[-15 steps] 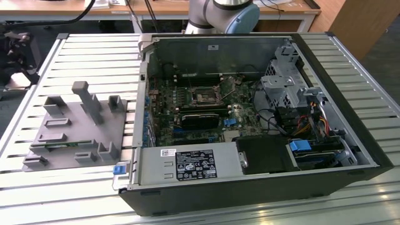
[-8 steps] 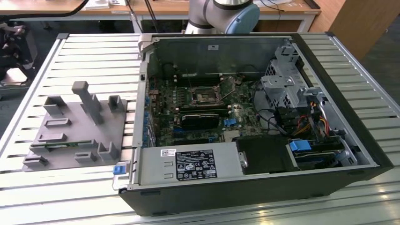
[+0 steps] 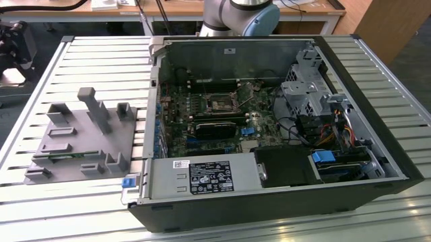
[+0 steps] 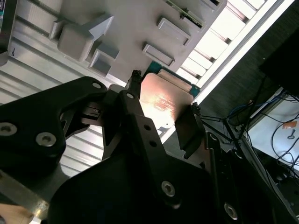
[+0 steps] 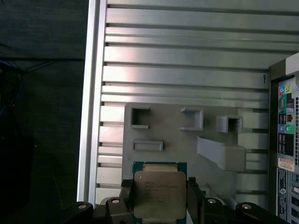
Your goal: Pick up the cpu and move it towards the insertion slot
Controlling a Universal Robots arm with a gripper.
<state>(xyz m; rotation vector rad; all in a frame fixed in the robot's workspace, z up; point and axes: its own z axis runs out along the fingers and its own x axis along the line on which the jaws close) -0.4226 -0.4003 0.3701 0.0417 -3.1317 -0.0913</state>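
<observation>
Nearest the first wrist view's camera, the black claw (image 5: pixel 160 200) clamps the cpu (image 5: pixel 159 193) by two opposite edges, one finger on each side. The chip is nearly square, with no clear long axis. Its silvery metal top faces that camera, and its green rim lies square with the edges of the grey plastic fixture (image 5: pixel 187 140) behind it. Chip and fixture do not touch. Beyond lies the slatted metal desk (image 5: pixel 187 70). In the exterior view, the insertion slot (image 3: pixel 222 103) sits inside the open computer case (image 3: pixel 269 212), to the exterior view's right of the fixture and well apart from it.
</observation>
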